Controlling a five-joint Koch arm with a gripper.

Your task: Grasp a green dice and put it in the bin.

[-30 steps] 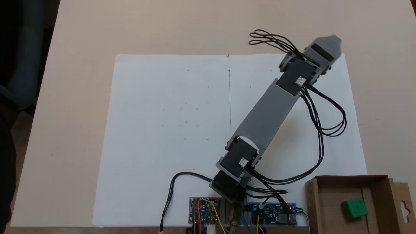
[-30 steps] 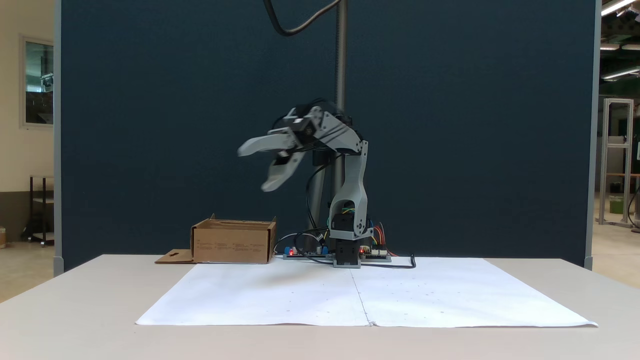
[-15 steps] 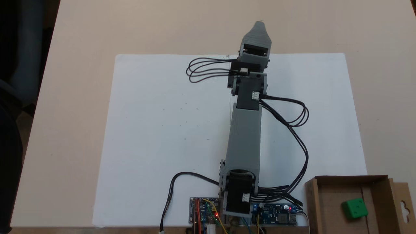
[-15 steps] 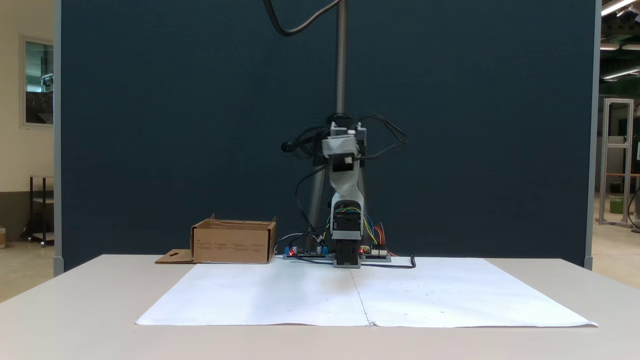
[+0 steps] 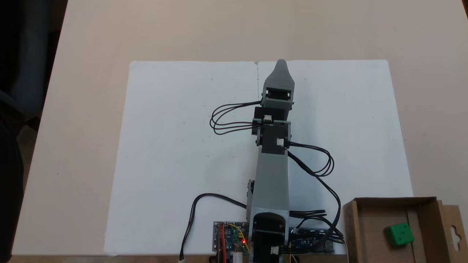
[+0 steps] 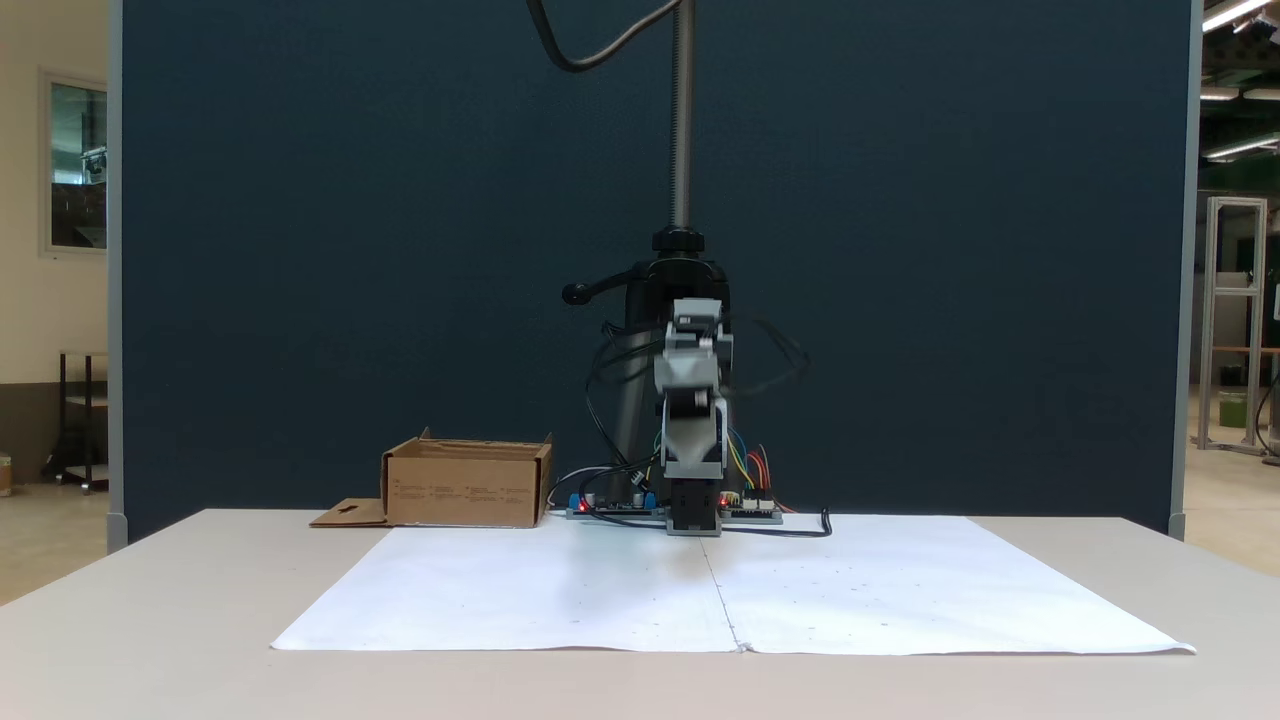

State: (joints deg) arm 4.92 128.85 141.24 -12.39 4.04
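While the rounded green dice (image 5: 399, 234) lies inside the cardboard bin (image 5: 426, 223), the fingers' opening cannot be told.

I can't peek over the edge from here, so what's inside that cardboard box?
In the fixed view from above, the bin holds one green dice lying on its floor. The picture's lower edge cuts off the rest of the floor.

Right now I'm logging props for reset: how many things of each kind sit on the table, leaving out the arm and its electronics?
Green dice: 1, lying inside the box
Cardboard box: 1
White paper sheets: 2, laid edge to edge
Total: 4
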